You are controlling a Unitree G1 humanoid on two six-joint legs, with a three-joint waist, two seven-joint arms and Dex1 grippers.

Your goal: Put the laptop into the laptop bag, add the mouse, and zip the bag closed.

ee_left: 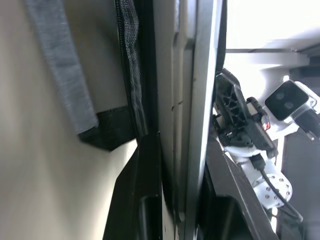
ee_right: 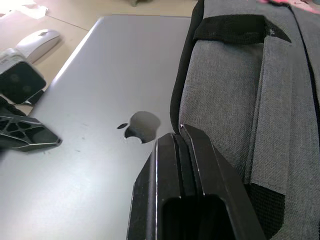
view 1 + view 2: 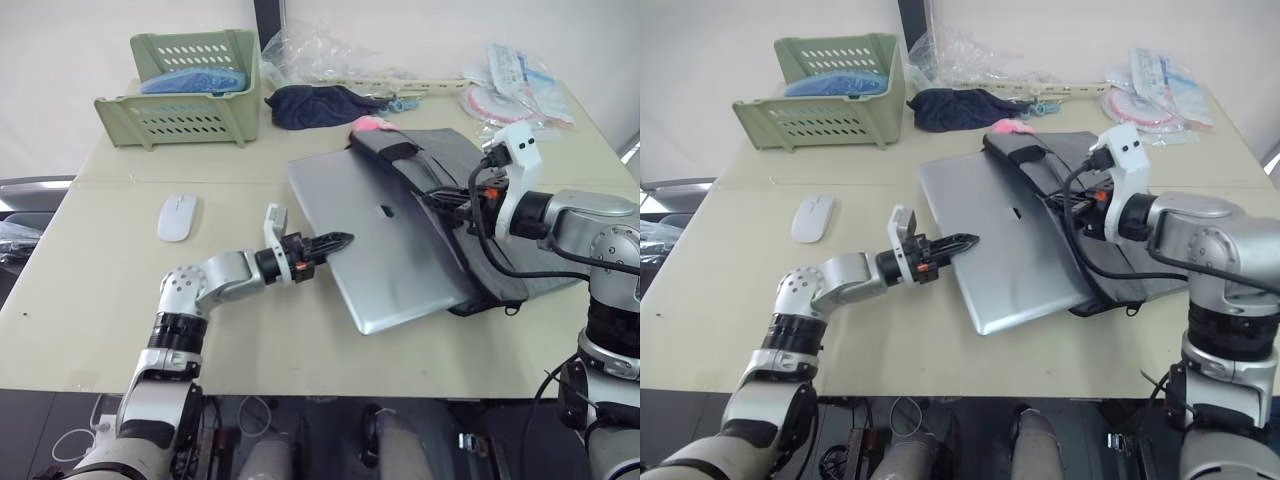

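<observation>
Silver laptop (image 3: 375,245) half inside the grey laptop bag (image 3: 455,190) on the desk (image 3: 90,290), left claw (image 3: 340,241) clamped on its outer edge, right claw (image 2: 180,137) pinching the bag's opening edge, white mouse (image 3: 177,216) lying apart beside a green basket (image 3: 185,90).

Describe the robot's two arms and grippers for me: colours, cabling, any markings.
Both arms are silver-grey metal with rounded joint housings and black bands. The left gripper has two black fingers, orange accents at its base and a white camera block at the wrist. The right gripper is black too, topped by a white camera housing with dark lenses; thick black cables loop along that forearm.
</observation>
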